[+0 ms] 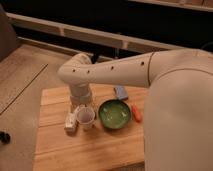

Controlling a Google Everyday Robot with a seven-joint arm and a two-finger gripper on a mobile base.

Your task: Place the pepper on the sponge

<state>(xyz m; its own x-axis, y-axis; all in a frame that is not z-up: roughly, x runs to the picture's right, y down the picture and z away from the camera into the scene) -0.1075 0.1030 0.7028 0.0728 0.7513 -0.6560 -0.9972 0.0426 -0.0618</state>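
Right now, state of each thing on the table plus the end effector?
green bowl: upright, empty
pepper: lying loose right of the bowl, not held
sponge: flat, bare, behind the bowl
white bottle: apparently on its side, left of the bowl
end effector: open, well above the table, left of the bowl, beside the bottle

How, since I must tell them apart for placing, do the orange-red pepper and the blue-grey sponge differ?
The small orange-red pepper is slim and tapered; the flat blue-grey sponge is a broader rectangular pad. The pepper lies right of the round green bowl, the sponge behind it. Both rest on the wooden table, smaller than the bowl; the gripper hangs left of the bowl.
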